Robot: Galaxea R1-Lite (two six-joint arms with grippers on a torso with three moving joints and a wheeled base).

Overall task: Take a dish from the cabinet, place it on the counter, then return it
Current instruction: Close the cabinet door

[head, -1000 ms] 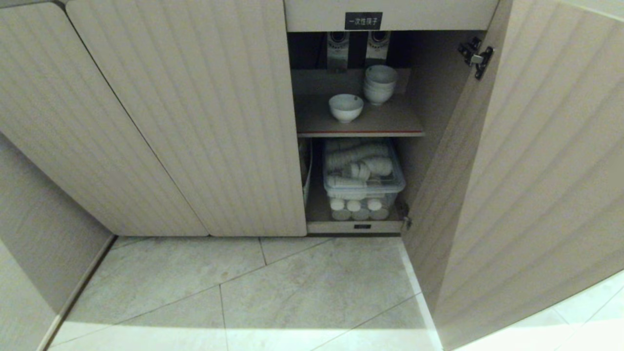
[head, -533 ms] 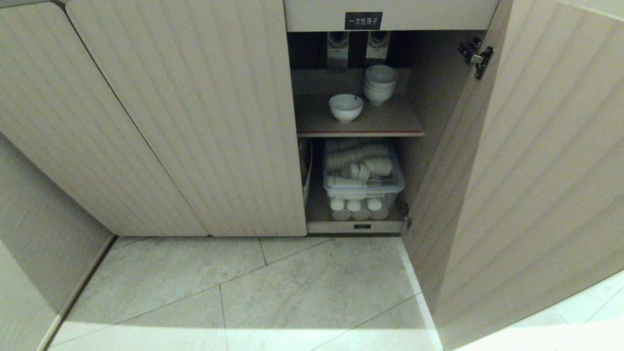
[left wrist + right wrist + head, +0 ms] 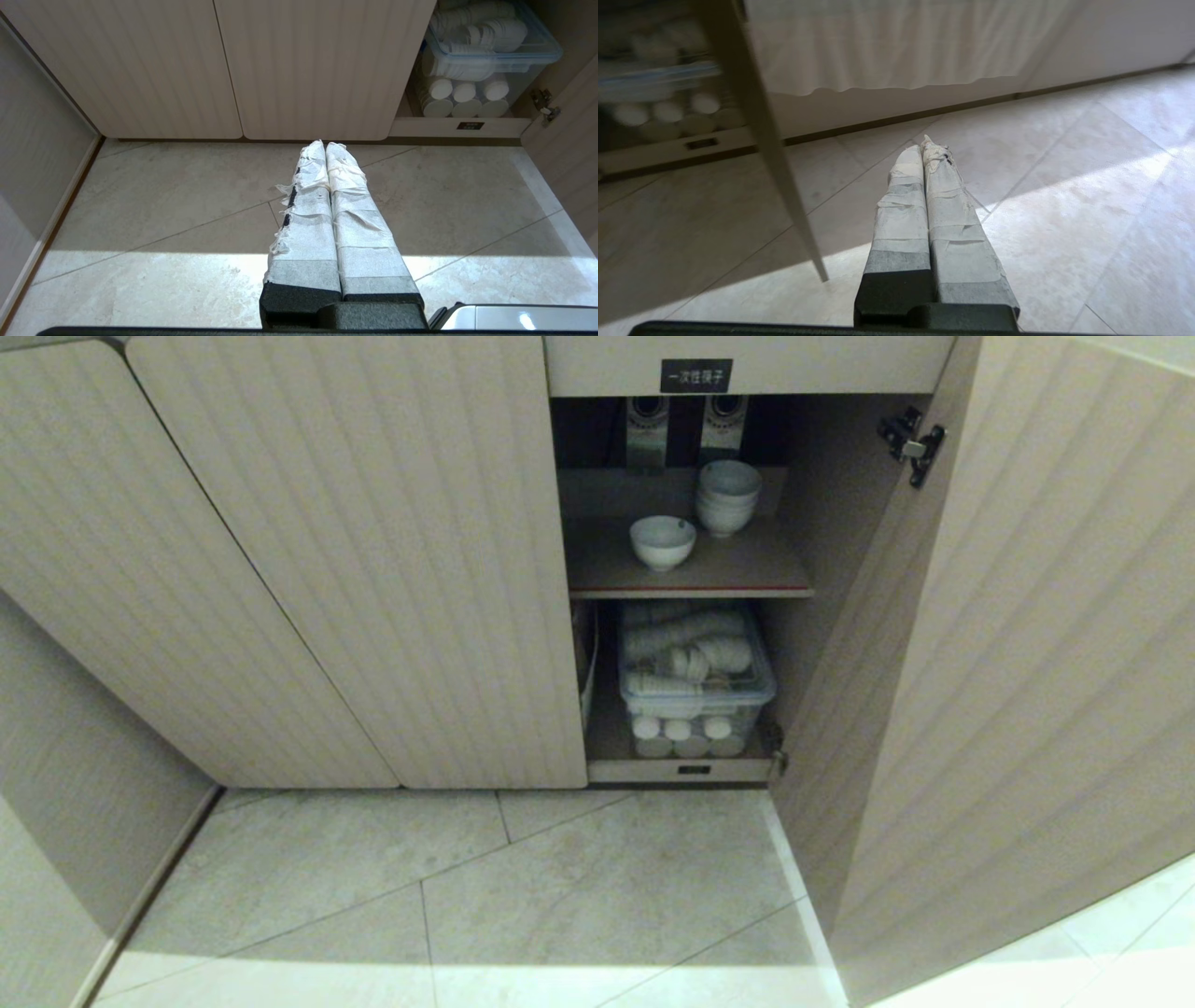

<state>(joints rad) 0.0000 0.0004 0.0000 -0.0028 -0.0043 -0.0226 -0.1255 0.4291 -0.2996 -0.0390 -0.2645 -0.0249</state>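
Fingers of the right gripper (image 3: 923,148) press together around nothing, low over the tiled floor (image 3: 1041,224) just outside the edge of the open cabinet door (image 3: 756,140); the left gripper (image 3: 323,145) hangs likewise closed and empty above the floor before the shut doors. Farther in, well apart from both, the dish (image 3: 662,541) sits upright on the red-edged shelf (image 3: 691,590) of the cabinet (image 3: 373,569), near a stack of bowls (image 3: 727,497) behind it.
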